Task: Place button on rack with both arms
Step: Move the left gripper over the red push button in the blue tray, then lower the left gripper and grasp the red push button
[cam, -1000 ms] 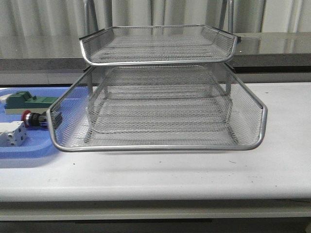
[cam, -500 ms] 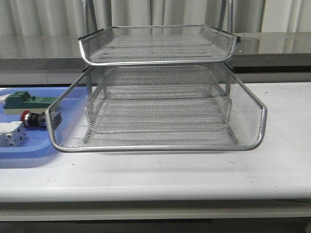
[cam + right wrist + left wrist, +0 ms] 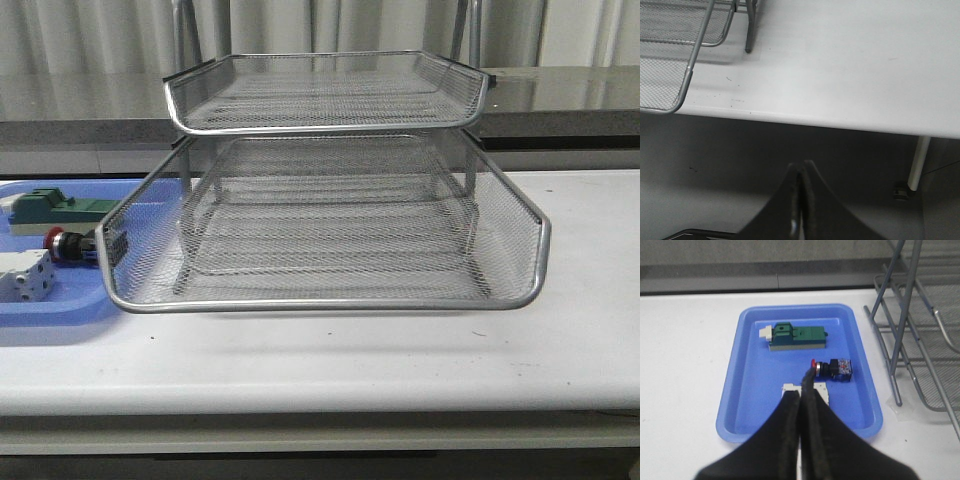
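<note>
L hand [image 3: 801,390] + R hand [image 3: 800,172]: fingers together.

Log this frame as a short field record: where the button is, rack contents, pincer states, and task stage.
button: lying on its side in the blue tray, red cap toward the tray's middle
rack: silver wire-mesh tiers, nothing visible in them
other tray items: green block, white boxy part
left pincer: shut, empty, above the blue tray
right pincer: shut, empty, off the table's edge
stage: button not yet grasped
</note>
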Controlling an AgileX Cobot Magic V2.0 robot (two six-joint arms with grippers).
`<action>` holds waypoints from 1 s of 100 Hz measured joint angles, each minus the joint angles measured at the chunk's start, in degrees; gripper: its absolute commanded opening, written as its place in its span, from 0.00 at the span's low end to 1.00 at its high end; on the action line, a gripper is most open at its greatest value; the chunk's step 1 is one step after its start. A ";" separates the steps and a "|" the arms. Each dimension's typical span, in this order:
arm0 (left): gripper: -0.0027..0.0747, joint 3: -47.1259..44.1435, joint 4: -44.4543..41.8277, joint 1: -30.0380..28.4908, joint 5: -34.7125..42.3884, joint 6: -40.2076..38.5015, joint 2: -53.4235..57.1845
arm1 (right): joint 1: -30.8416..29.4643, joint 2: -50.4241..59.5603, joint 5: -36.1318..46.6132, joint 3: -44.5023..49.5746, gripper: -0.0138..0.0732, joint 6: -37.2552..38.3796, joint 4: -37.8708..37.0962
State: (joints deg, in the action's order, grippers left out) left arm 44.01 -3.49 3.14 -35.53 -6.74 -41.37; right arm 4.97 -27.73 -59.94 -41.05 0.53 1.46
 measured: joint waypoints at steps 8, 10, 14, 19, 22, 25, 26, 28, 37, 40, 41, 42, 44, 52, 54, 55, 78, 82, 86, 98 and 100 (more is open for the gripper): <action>0.01 3.69 0.00 0.00 -2.64 0.00 -5.80 | 0.00 0.00 0.00 0.00 0.08 0.00 0.00; 0.01 4.56 0.00 0.00 -3.24 0.00 -7.30 | 0.00 0.00 0.00 0.00 0.08 0.00 0.00; 0.01 6.04 0.00 0.00 -3.96 0.00 -10.32 | 0.00 0.00 0.00 0.00 0.08 0.00 0.00; 0.01 7.39 -0.11 0.00 -4.56 0.00 -13.64 | 0.00 0.00 0.00 0.00 0.08 0.00 0.00; 0.01 8.00 -0.11 0.00 -4.69 0.14 -15.38 | 0.00 0.00 0.00 0.00 0.08 0.00 0.00; 0.01 8.62 -0.22 0.00 -4.83 0.44 -17.43 | 0.00 0.00 0.00 0.00 0.08 0.00 -0.09; 0.01 8.74 -0.20 0.00 -4.82 0.56 -17.81 | 0.00 0.00 0.00 0.00 0.08 0.00 -0.09; 0.01 9.07 -0.20 0.00 -4.82 0.87 -18.92 | 0.00 0.00 0.00 0.00 0.08 0.00 -0.09; 0.05 10.24 -0.20 0.00 -5.05 3.57 -23.07 | 0.00 0.00 -0.02 0.00 0.08 0.00 -0.09; 0.10 10.52 -0.20 0.00 -5.15 4.70 -24.12 | 0.00 0.00 -0.02 0.00 0.08 0.00 -0.09; 0.12 10.53 -0.09 0.00 -5.15 5.27 -24.58 | 0.00 0.00 -0.02 0.00 0.08 0.00 -0.09; 0.14 10.68 -0.09 0.00 -5.15 5.52 -24.80 | 0.00 0.00 -0.02 0.00 0.08 0.00 -0.09; 0.18 10.79 0.06 0.00 -5.39 6.27 -25.44 | 0.00 0.00 -0.02 0.00 0.08 0.00 -0.09; 0.42 11.42 0.27 0.00 -5.94 8.10 -27.22 | 0.00 0.00 -0.02 0.00 0.08 0.00 -0.09; 0.49 11.43 0.31 0.00 -5.91 8.23 -27.54 | 0.00 0.00 -0.02 0.00 0.08 0.00 -0.09; 0.52 11.43 0.31 0.00 -5.91 8.38 -27.71 | 0.00 0.00 -0.02 0.00 0.08 0.00 -0.09; 0.81 11.54 0.30 0.00 -6.06 9.51 -28.27 | 0.00 0.00 -0.02 0.00 0.08 0.00 -0.09; 0.80 11.54 0.30 0.00 -6.06 9.63 -28.27 | 0.00 0.00 -0.02 0.00 0.08 0.00 -0.09; 0.79 11.54 0.30 0.00 -6.06 9.63 -28.27 | 0.00 0.00 -0.02 0.00 0.08 0.00 -0.09; 0.78 11.55 0.86 0.00 -5.83 9.76 -28.27 | 0.00 0.00 -0.02 0.00 0.08 0.00 -0.09; 0.78 11.55 0.97 0.00 -5.69 9.86 -28.27 | 0.00 0.00 -0.02 0.00 0.08 0.00 -0.09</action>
State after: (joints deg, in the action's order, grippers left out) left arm 55.56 -2.52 3.14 -41.22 3.12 -69.64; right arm 4.97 -27.73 -59.97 -41.05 0.53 1.37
